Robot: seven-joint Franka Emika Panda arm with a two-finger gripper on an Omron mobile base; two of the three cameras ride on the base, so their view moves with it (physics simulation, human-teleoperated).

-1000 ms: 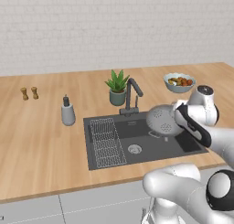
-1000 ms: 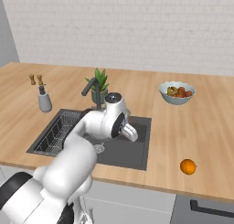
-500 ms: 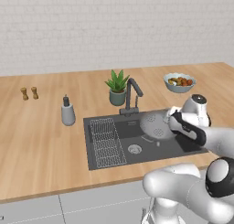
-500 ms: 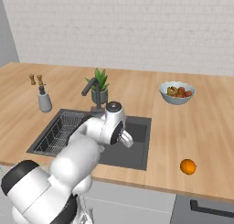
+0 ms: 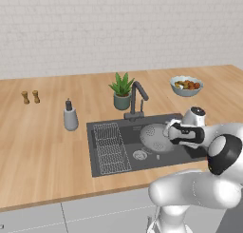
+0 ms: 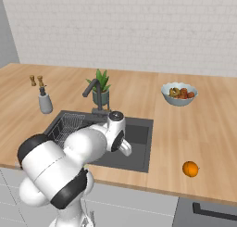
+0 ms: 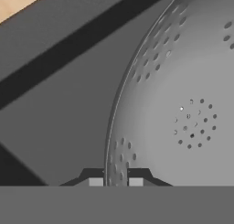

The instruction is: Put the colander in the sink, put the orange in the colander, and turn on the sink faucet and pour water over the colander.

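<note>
Pincer (image 7: 115, 179) clamped on the colander (image 5: 155, 137) rim holds it low inside the sink (image 5: 114, 160), right of the drain, apparently for set-down.

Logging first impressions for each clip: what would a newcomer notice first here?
The white arm reaches into the dark sink, its gripper shut on the rim of the grey colander, held low over the basin. Next, the bright orange lying alone on the wooden counter near its front edge.
</note>
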